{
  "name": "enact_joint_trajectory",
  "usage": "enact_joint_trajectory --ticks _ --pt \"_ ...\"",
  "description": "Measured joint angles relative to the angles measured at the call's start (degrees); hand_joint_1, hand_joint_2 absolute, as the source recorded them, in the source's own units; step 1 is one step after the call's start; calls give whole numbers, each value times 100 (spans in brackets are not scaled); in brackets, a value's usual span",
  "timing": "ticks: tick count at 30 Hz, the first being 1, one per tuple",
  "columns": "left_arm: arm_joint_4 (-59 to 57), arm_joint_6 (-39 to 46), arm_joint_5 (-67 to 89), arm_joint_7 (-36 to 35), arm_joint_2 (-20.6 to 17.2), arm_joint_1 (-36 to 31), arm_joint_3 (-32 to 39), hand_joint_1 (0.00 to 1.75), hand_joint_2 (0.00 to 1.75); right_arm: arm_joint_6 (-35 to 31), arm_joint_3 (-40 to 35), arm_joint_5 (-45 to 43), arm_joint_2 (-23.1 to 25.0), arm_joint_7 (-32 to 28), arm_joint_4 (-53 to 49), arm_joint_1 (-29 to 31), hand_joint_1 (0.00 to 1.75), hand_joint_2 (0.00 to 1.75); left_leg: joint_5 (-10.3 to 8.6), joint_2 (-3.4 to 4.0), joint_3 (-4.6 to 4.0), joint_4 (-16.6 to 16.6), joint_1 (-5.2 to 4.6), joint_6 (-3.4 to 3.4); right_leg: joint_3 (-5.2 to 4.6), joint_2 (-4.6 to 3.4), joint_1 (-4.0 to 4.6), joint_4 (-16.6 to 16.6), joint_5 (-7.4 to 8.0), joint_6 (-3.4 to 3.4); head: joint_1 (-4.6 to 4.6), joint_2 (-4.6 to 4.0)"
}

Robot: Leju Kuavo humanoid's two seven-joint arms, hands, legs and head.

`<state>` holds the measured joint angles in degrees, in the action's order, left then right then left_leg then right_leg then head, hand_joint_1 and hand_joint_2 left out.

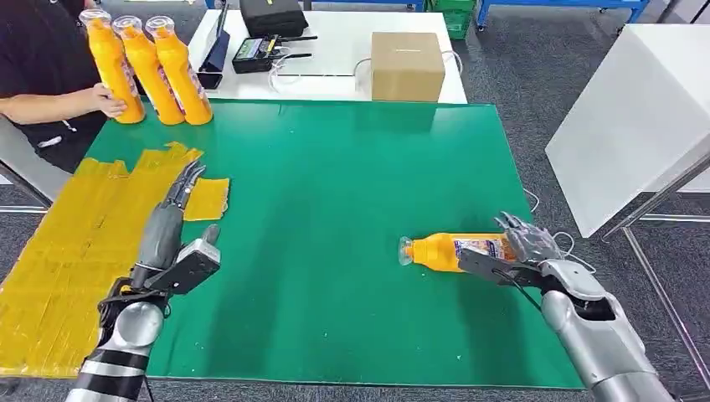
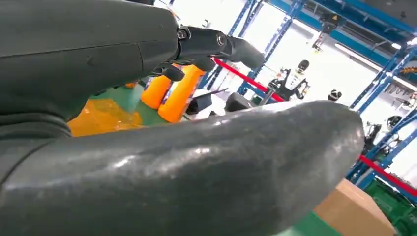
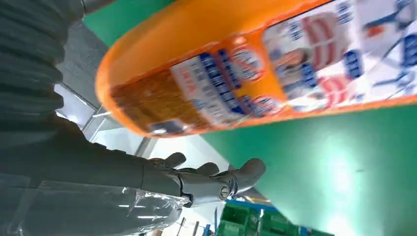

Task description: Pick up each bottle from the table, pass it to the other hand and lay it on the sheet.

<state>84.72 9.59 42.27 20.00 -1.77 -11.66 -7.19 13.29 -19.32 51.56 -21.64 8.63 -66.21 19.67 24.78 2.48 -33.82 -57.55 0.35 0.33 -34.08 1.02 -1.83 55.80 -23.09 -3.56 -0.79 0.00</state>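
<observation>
**Desk:** What did the frame show on the green table [image 1: 335,209]?

**Photographer:** One orange bottle [image 1: 456,250] lay on its side near the table's right edge, cap pointing toward the middle. The right hand [image 1: 523,243] sat at the bottle's base end, fingers open beside it. The right wrist view showed the fingers [image 3: 211,179] spread and held out straight beside the bottle's base with a gap between them and the label. They had not yet closed on it.

**Desk:** And the left hand?

**Photographer:** The left hand [image 1: 182,191] hung over the left side of the table, fingers extended and apart, holding nothing. Its fingertips reached toward the yellow sheet [image 1: 75,243] and a small yellow patch [image 1: 207,198] just beside it. I judged it was waiting there because the sheet is where the bottle must end up after the handover.

**Desk:** Anything else in the shot?

**Photographer:** Three upright bottles [image 1: 151,71] stood touching at the far left corner, a person's hand [image 1: 105,100] resting on the nearest, likely staging them for later rounds. A cardboard box [image 1: 407,65] sat on a white table [image 1: 335,50] beyond.

**Desk:** Stage of the job?

**Photographer:** The pick-up, by my reading; the pass had not yet begun.
</observation>
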Motion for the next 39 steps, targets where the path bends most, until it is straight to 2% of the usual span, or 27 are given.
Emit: enact_joint_trajectory --ticks 4,5,6,7,10,13,23,27,30,31,33,35,39 --pt "0 -17 -17 0 15 -72 -72 0 0 75 -201 92 123 -15 427 246 0 175 0 0 0 0 0 0 0 1 0 0 0 0 0 0" --pt "0 -22 -39 0 17 -77 -87 0 0 88 -228 107 145 -28 491 273 138 175 0 -1 -1 0 0 0 0 3 0 0 0 0 2 0" --pt "0 -44 -57 0 22 -78 -94 0 0 135 -275 133 166 -69 595 325 169 175 0 -1 -1 0 0 0 0 2 0 0 0 0 0 0" --pt "0 -52 -72 2 22 -85 -98 0 0 202 -317 142 182 -103 685 386 175 175 0 0 0 -1 0 0 -1 1 0 0 0 0 0 0" --pt "-33 -76 -133 13 24 -204 -153 0 0 532 -516 118 186 -282 1085 633 175 175 0 4 13 -2 1 0 6 -3 1 -2 0 0 2 0" --pt "-107 -76 -201 13 24 -319 -206 0 0 577 -682 68 153 -393 1342 765 175 175 1 5 28 -1 1 0 20 -3 1 -3 0 0 0 0" --pt "-243 -76 -345 11 26 -383 -247 0 0 542 -778 -223 57 -164 1456 833 175 175 -7 3 42 -2 0 11 38 0 0 -4 6 -7 2 0" --pt "-238 -379 -735 -81 35 -345 -249 0 0 244 -675 -389 68 33 1248 669 175 175 -7 0 36 -2 0 11 40 2 -2 -3 6 -8 0 0" --pt "-121 -1211 -1833 -308 94 -154 -153 0 0 -159 -449 -600 114 126 651 278 175 175 -7 -6 20 -1 -1 11 28 3 -2 -1 6 -8 0 0" --pt "-70 -1428 -2123 -345 109 -79 -101 0 175 -210 -379 -642 135 185 409 145 175 175 -7 -4 10 -1 -2 11 18 2 -2 0 7 -9 0 0" --pt "5 -1780 -2670 -437 153 44 -15 0 175 -286 -269 -658 173 262 -33 -51 175 175 -7 -3 0 -1 -2 11 6 1 -2 0 7 -10 -2 0" --pt "129 -2495 -3827 -630 225 152 123 0 175 -555 -203 -590 190 262 -617 -164 175 175 -9 -4 -18 -1 -2 10 -8 3 -2 4 7 -10 0 0" --pt "341 -3472 -5563 -1089 249 306 221 0 175 -456 -223 -787 311 262 -1933 -92 175 175 -9 3 -19 0 -1 9 -17 -2 -1 6 7 -10 0 0"
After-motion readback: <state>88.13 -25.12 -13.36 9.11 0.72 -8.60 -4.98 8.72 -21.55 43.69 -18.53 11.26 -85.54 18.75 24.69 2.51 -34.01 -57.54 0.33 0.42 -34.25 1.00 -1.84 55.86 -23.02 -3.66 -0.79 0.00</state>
